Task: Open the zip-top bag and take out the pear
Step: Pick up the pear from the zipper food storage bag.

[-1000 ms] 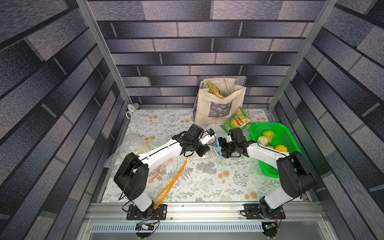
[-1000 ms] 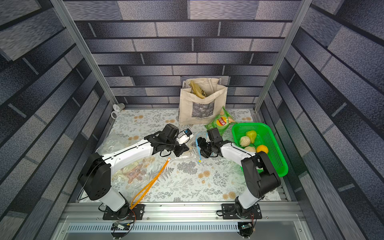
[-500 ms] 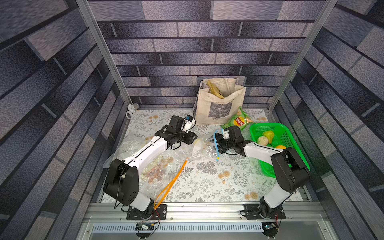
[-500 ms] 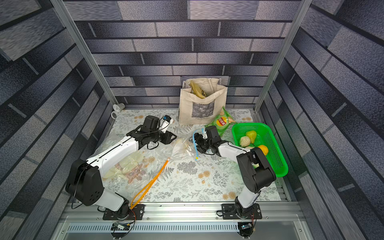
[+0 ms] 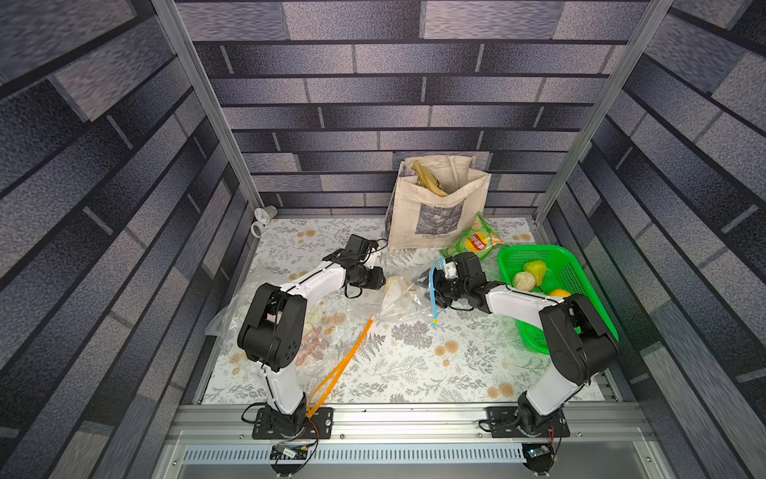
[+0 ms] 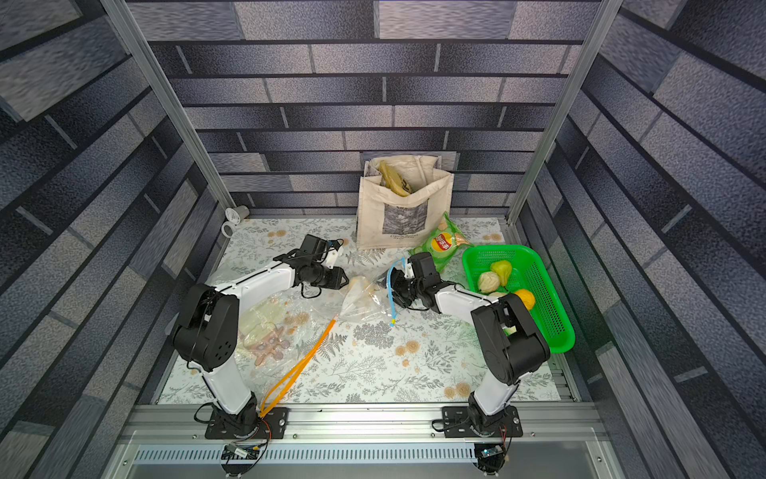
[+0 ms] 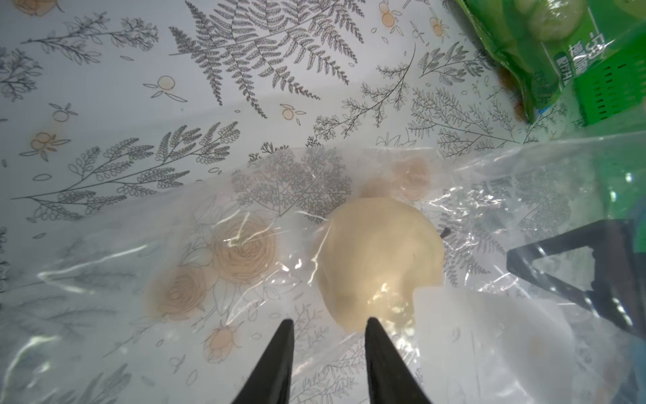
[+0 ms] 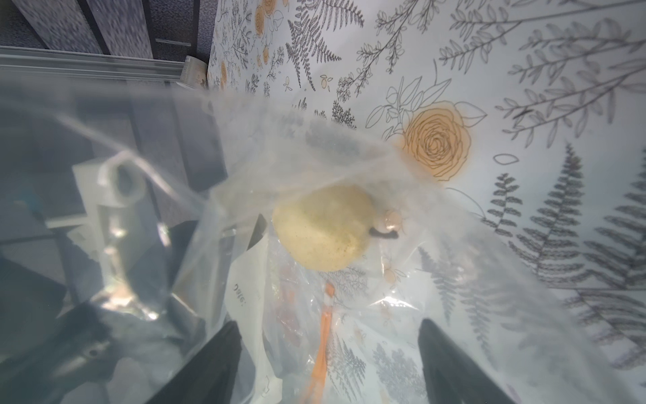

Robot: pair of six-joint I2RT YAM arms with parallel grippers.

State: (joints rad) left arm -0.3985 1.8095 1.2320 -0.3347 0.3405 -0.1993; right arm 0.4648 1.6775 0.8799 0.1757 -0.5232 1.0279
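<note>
The pear (image 7: 381, 262) lies inside the clear zip-top bag (image 5: 400, 305), resting on the flowered desk (image 5: 414, 365). The left claw (image 7: 329, 321) hangs over the bag just beside the pear, jaws a little apart. The right claw (image 8: 328, 325) stands spread wide at the bag's blue-edged mouth, film draped around it.

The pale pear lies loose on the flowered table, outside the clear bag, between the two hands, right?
No: the pear lies inside the clear bag, seen through the plastic in the left wrist view, between the left hand and right hand.
</note>
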